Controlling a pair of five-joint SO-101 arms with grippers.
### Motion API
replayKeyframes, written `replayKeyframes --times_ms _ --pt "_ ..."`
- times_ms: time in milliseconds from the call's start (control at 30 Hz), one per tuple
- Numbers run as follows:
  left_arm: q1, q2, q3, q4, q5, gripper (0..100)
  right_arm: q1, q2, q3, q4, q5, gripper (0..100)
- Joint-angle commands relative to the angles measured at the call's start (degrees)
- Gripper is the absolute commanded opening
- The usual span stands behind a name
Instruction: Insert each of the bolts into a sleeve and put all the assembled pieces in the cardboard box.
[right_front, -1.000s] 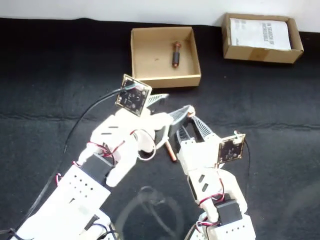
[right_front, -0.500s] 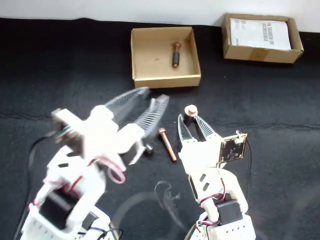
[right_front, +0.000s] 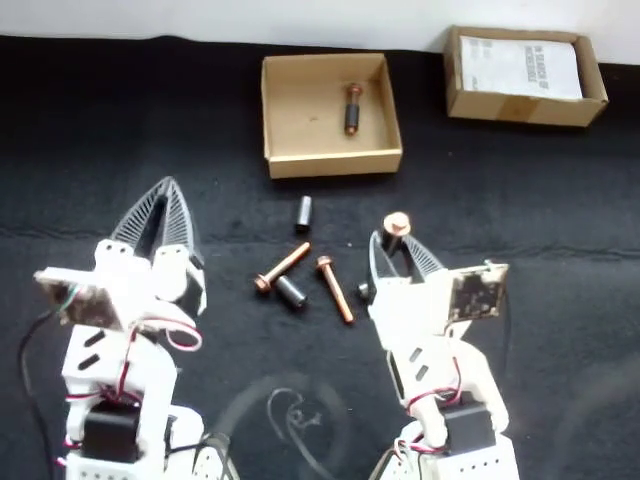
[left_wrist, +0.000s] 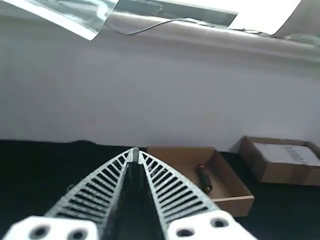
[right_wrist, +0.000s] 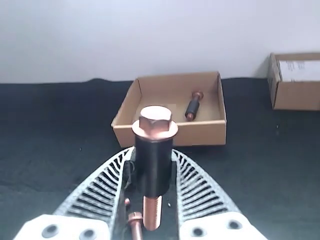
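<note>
My right gripper (right_front: 395, 243) is shut on a black sleeve with a copper bolt through it (right_wrist: 152, 160), held upright right of centre. My left gripper (right_front: 168, 185) is shut on nothing at the left, raised and pointing toward the far wall, its tips (left_wrist: 135, 150) together. Between the arms two loose copper bolts (right_front: 282, 267) (right_front: 335, 288) lie on the black cloth, a short sleeve (right_front: 291, 292) between them. Another sleeve (right_front: 304, 212) lies farther back. The open cardboard box (right_front: 335, 162) (right_wrist: 170, 132) (left_wrist: 232, 202) at the back holds one assembled piece (right_front: 352, 108) (right_wrist: 192, 106) (left_wrist: 202, 177).
A second cardboard box (right_front: 525, 100) (right_wrist: 295, 95) (left_wrist: 275, 172) with a printed sheet inside stands at the back right. Black cloth covers the table up to a white wall behind. Cables trail from the left arm's base.
The left arm has swung back from the middle to the left, uncovering the loose bolts and sleeves. The right gripper kept its bolt and sleeve and shifted slightly right.
</note>
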Motion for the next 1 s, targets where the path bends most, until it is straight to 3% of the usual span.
replayKeyframes --times_ms 0,233,400,633,900,967 --pt "-6.2 -1.8 4.0 -0.35 -0.18 1 0.75 1.27 -7.25 -0.31 4.92 0.7" --pt "-12.44 -1.8 11.74 -0.35 -0.18 1 2.24 18.33 -17.45 -7.52 8.97 0.7" --pt "-14.2 -1.8 18.68 -0.35 -0.09 1 2.24 35.47 -29.32 -8.31 8.62 0.7" --pt "-14.02 -1.36 18.95 0.7 0.0 1 2.24 58.33 -46.2 -8.31 8.62 0.7" --pt "-14.02 -1.36 18.95 18.9 -0.35 1 2.24 84.35 -67.47 -8.31 8.53 0.7" --pt "-14.02 -1.36 18.95 18.9 -0.35 1 2.24 90.15 -72.66 -8.31 8.53 0.7"
